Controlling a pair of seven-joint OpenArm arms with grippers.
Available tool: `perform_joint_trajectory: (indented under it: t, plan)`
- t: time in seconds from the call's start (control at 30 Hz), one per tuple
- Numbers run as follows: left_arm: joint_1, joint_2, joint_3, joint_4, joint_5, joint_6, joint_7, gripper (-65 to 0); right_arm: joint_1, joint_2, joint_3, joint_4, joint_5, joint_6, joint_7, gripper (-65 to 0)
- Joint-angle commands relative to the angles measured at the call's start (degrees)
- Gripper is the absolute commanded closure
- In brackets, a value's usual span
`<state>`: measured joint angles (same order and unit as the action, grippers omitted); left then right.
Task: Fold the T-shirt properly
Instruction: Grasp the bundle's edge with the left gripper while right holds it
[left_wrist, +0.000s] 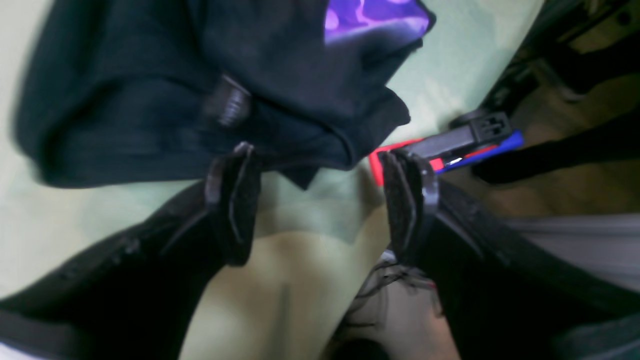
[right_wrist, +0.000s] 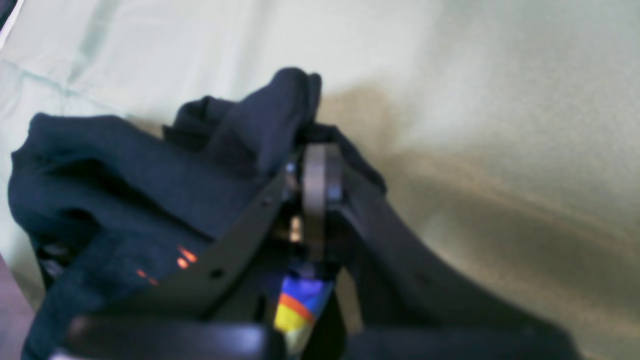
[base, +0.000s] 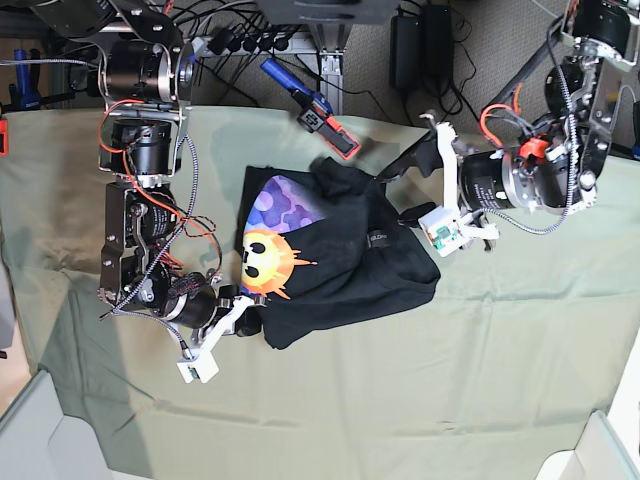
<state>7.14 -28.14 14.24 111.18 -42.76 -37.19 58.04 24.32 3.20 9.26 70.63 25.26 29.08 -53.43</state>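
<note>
Your T-shirt (base: 335, 250) lies bunched in a heap near the middle of the worktop, a little toward the far edge; it rests on the pale green cloth (base: 420, 400) that covers the whole surface; the sun-face print (base: 268, 262) shows on its left part in the base view, with a purple patch (base: 282, 205) just above it; the rest of the heap is plain black with deep folds.

Your right gripper (right_wrist: 320, 175) is at the near-left corner of the heap in the base view; its jaws are clenched on a fold of the black fabric, which rises in a peak above the fingertips in the right wrist view; a strip of blue, orange and yellow print (right_wrist: 300, 310) shows under the jaws.

Your left gripper (left_wrist: 322, 200) is at the far-right side of the heap; its jaws stand released and wide apart, with green cloth showing between them; the left finger (left_wrist: 235, 200) is at the hem of the shirt, though you cannot tell whether it touches; the right finger (left_wrist: 410, 200) is clear of the fabric.

A red, black and blue tool (base: 318, 112) lies at the far edge of the worktop, just beyond the shirt; cables (base: 300, 40) run behind that edge.
</note>
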Motion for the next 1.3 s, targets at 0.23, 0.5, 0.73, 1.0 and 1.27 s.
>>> perform_joint_trajectory:
  t: [0.23,0.5,0.73,1.0,1.27]
  plan:
    - [-0.3,6.0,-3.2,-9.6,-2.0,6.1,-0.5,-41.6,1.6,0.3,0.1,0.8,2.2,4.8,0.7,0.0]
    - [-0.3,7.4,-7.3,-10.8,-9.4,4.4,2.3,-41.6,1.6,0.3,0.1,0.8,2.2,4.8,0.7,0.0]
    - [1.6,6.1,-6.3,-10.8,-18.3,0.9,6.5,-41.5,1.6,0.3,0.1,0.8,2.2,4.8,0.7,0.0]
    - [3.1,8.4,-3.1,-10.8,-17.8,0.9,5.2,-41.5,1.5,0.2,0.0,0.8,2.3,4.8,0.5,0.0]
    - [1.3,10.4,-5.1,-10.9,-15.2,1.0,3.6,-41.5,1.5,0.3,0.0,0.8,2.5,4.8,0.0,0.0]
